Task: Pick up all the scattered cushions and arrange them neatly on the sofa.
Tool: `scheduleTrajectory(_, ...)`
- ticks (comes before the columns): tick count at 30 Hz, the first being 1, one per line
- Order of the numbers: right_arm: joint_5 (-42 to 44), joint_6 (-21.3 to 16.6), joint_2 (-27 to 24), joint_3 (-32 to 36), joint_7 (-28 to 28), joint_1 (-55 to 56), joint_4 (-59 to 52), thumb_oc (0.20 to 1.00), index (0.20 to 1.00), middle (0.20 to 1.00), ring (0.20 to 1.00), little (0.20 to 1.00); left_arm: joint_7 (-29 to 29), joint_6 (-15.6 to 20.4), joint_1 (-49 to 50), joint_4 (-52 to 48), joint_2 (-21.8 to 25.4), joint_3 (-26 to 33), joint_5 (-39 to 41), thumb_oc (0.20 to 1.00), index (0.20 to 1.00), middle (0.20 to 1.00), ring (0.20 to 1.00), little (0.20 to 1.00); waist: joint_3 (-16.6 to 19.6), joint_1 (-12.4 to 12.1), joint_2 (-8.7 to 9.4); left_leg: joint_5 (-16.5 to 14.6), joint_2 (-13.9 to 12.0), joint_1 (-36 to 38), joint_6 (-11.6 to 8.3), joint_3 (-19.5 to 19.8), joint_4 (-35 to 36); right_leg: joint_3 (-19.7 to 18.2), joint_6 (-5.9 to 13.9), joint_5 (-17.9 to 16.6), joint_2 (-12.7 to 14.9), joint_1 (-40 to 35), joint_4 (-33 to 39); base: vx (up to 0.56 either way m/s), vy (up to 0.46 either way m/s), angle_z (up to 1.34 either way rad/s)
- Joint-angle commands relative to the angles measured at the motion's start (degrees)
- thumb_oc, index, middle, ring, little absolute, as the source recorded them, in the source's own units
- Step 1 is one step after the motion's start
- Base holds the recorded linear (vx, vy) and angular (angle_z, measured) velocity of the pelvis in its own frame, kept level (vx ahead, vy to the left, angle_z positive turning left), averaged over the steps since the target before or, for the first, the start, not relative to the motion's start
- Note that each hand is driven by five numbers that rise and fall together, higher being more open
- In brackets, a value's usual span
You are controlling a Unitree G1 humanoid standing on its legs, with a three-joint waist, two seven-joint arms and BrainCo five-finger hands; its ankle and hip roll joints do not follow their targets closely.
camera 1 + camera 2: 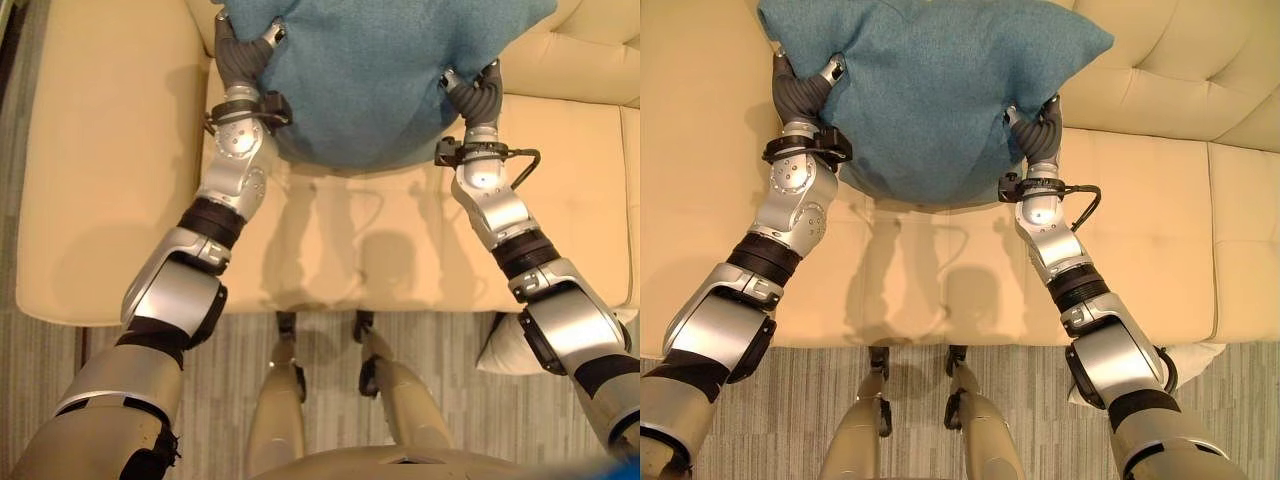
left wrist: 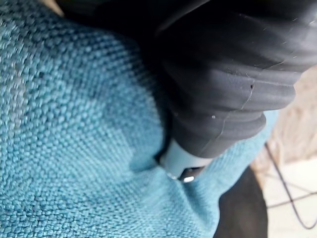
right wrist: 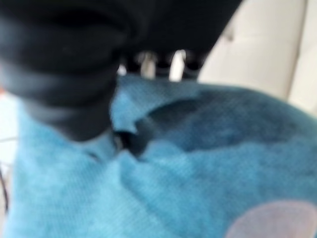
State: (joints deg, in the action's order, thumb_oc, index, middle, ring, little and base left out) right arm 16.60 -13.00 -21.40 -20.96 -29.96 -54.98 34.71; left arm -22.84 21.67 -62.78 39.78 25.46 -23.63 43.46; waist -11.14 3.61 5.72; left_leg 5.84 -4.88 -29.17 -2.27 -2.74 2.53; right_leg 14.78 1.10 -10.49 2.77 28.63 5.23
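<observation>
A large teal cushion (image 1: 370, 70) hangs above the cream sofa's seat (image 1: 100, 180), held between my two hands. My left hand (image 1: 243, 55) grips the cushion's left edge, its thumb (image 2: 181, 163) pressed into the teal weave (image 2: 74, 148) and its fingers hidden beneath. My right hand (image 1: 478, 95) clamps the right edge, where the fabric (image 3: 198, 163) bunches under the thumb and the fingers (image 3: 148, 62) reach past the far side. The cushion's top reaches toward the tufted backrest (image 1: 1180, 70).
A white cushion (image 1: 505, 350) lies on the grey striped carpet (image 1: 440, 350) beside the sofa's front edge, under my right forearm. Bare seat (image 1: 1150, 230) extends to either side of the teal cushion.
</observation>
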Motion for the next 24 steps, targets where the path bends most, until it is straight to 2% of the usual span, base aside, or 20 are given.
scheduleTrajectory(1, -3.62, -6.36, 3.70, -0.68, 2.29, -9.46, -5.56, 0.200, 0.200, 0.200, 0.200, 0.200, 3.03, 4.86, -10.96, -4.47, -2.72, -6.51, -2.68, 0.200, 0.200, 0.200, 0.200, 0.200, 0.69, -1.93, 0.19, -2.84, -1.88, 4.86, -5.06, 4.28, 1.45, 1.43, 8.16, 5.27, 1.85, -3.27, -2.35, -0.01, -0.001, -0.03)
scheduleTrajectory(8, -3.45, -5.00, 2.99, -2.24, 2.02, -12.50, -1.06, 0.200, 0.200, 0.200, 0.200, 0.200, 1.52, 3.24, -12.04, -1.08, -1.53, -7.02, -4.99, 0.200, 0.200, 0.200, 0.200, 0.200, -1.50, -2.65, -0.61, -1.91, -1.36, 2.71, -5.26, 4.98, 1.48, 2.43, 8.10, 5.35, 2.52, -0.92, -3.56, -0.01, 0.002, 0.02)
scheduleTrajectory(9, -3.99, -4.36, 2.46, -3.00, 1.79, -14.04, 0.52, 0.200, 0.200, 0.200, 0.200, 0.200, 0.99, 2.55, -13.16, 1.42, -0.19, -7.41, -6.25, 0.200, 0.200, 0.200, 0.200, 0.200, -1.71, -2.88, -0.73, -1.60, -1.26, 2.04, -5.28, 5.14, 1.60, 2.37, 8.10, 5.27, 2.50, -0.21, -3.66, 0.00, 0.000, 0.00)
scheduleTrajectory(10, -4.52, -4.06, 2.09, -3.54, 1.28, -15.04, 1.62, 0.200, 0.200, 0.200, 0.200, 0.200, 0.59, 2.16, -14.07, 3.05, 0.47, -7.60, -6.83, 0.561, 0.561, 0.561, 0.561, 0.561, -1.88, -2.95, -0.77, -1.30, -1.24, 1.58, -5.34, 5.22, 1.65, 2.50, 8.19, 5.12, 2.58, 0.21, -3.73, 0.00, 0.000, 0.00)
scheduleTrajectory(11, -4.52, -4.06, 2.09, -3.54, 1.28, -15.05, 1.63, 0.200, 0.200, 0.200, 0.200, 0.200, 0.60, 2.17, -14.08, 3.06, 0.47, -7.60, -6.82, 0.721, 0.721, 0.721, 0.721, 0.721, -1.88, -2.94, -0.77, -1.30, -1.24, 1.57, -5.34, 5.22, 1.65, 2.50, 8.19, 5.12, 2.58, 0.21, -3.74, 0.00, 0.000, 0.00)
scheduleTrajectory(12, -5.58, -3.26, 1.34, -4.32, 0.18, -16.95, 3.53, 0.708, 0.708, 0.708, 0.708, 0.708, -0.17, 1.62, -15.46, 4.87, 2.40, -8.05, -8.30, 1.000, 1.000, 1.000, 1.000, 1.000, -2.12, -3.41, -1.01, -0.92, -1.17, 0.87, -5.39, 5.26, 1.88, 2.63, 8.32, 4.99, 2.55, 1.03, -3.85, 0.00, 0.000, 0.00)
scheduleTrajectory(13, -5.71, -2.96, 1.18, -4.19, -0.32, -17.72, 4.50, 1.000, 1.000, 1.000, 1.000, 1.000, -0.64, 1.35, -15.97, 5.71, 3.22, -7.90, -8.88, 1.000, 1.000, 1.000, 1.000, 1.000, -2.26, -3.56, -1.21, -0.77, -1.11, 0.61, -5.44, 5.27, 2.01, 2.70, 8.34, 4.95, 2.56, 1.43, -3.95, 0.00, 0.000, 0.00)
scheduleTrajectory(16, -5.63, -1.99, 0.79, -4.48, -1.03, -19.12, 6.64, 1.000, 1.000, 1.000, 1.000, 1.000, -1.43, 0.87, -16.75, 6.91, 4.94, -7.86, -9.58, 1.000, 1.000, 1.000, 1.000, 1.000, -2.45, -4.01, -1.54, -0.50, -1.06, 0.09, -5.52, 5.37, 2.19, 2.92, 8.37, 5.02, 2.54, 2.07, -4.19, 0.00, 0.000, 0.00)
scheduleTrajectory(19, -5.92, -0.11, 0.04, -5.66, -1.80, -20.97, 10.96, 1.000, 1.000, 1.000, 1.000, 1.000, -2.38, -0.22, -16.88, 9.40, 8.63, -7.72, -11.55, 1.000, 1.000, 1.000, 1.000, 1.000, -2.29, -4.75, -2.22, -0.12, -1.03, 0.00, -5.76, 5.37, 2.43, 3.54, 8.14, 5.47, 2.61, 2.53, -4.61, 0.00, -0.008, 0.01)
scheduleTrajectory(24, -6.64, 1.01, -2.59, -6.29, -2.53, -21.89, 14.62, 1.000, 1.000, 1.000, 1.000, 1.000, -3.06, -0.15, -13.07, 9.72, 13.64, -4.50, -11.27, 1.000, 1.000, 1.000, 1.000, 1.000, -1.44, -5.64, -2.72, -0.16, -1.03, 0.87, -6.03, 5.27, 2.47, 3.89, 7.93, 5.77, 2.46, 1.32, -4.09, 0.01, -0.007, -0.01)
